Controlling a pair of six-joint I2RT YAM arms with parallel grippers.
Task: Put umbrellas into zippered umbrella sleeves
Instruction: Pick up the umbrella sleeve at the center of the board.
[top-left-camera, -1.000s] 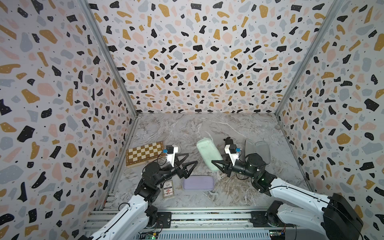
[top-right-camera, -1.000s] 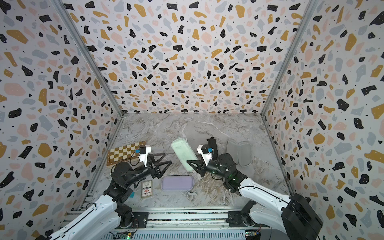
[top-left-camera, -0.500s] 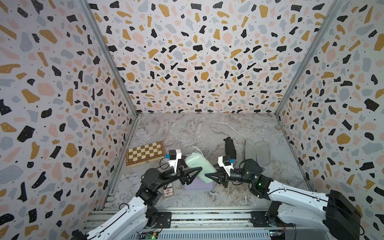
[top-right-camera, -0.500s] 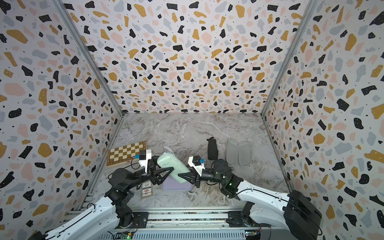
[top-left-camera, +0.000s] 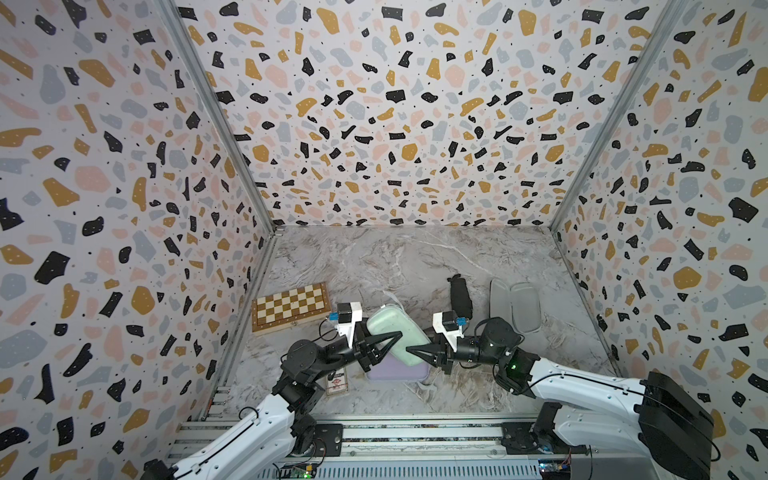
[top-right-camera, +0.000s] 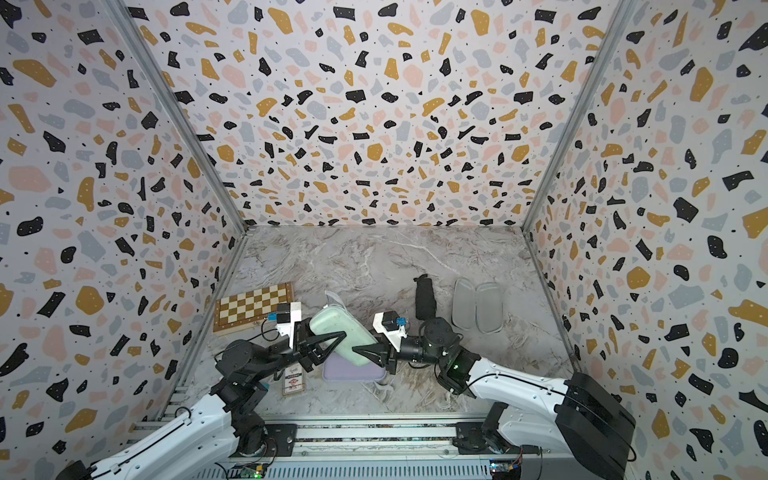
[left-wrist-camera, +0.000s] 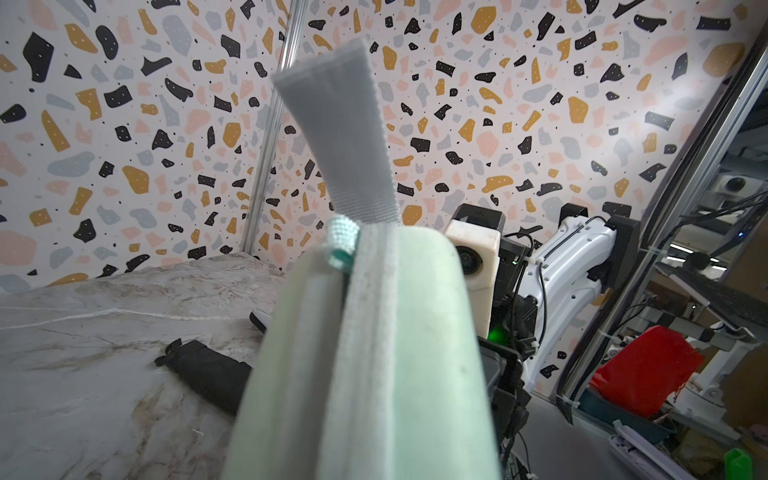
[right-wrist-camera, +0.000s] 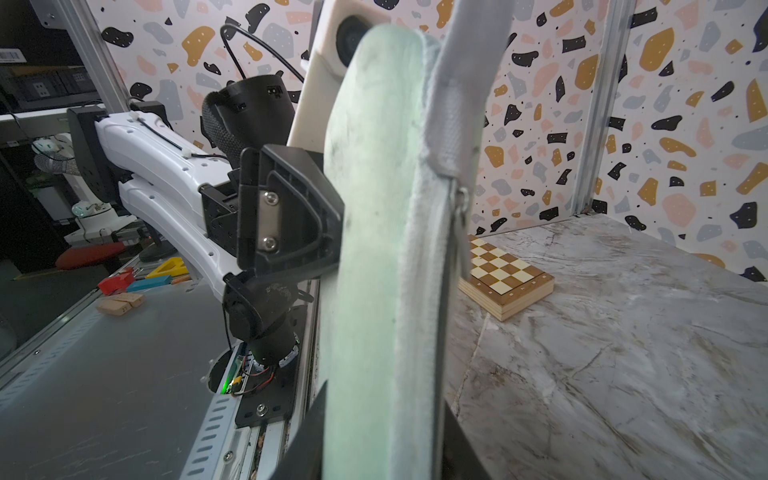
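The right gripper (top-left-camera: 412, 353) is clamped on the mint green sleeve (top-left-camera: 394, 326), held tilted above the lilac sleeve (top-left-camera: 395, 372); the left gripper (top-left-camera: 390, 340) straddles it, touching one face, grip impossible to tell.

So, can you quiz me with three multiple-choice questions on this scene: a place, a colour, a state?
1. The black umbrella lies: A on a shelf; B on the table beside the grey-lined sleeve; C in a drawer.
2. The raised sleeve in the left gripper and right gripper is: A red; B black; C mint green.
3. The grey-lined sleeve is: A zipped shut; B lying open; C rolled up.
Answers: B, it rests on the marble; C, its shell is mint; B, both halves show lining.
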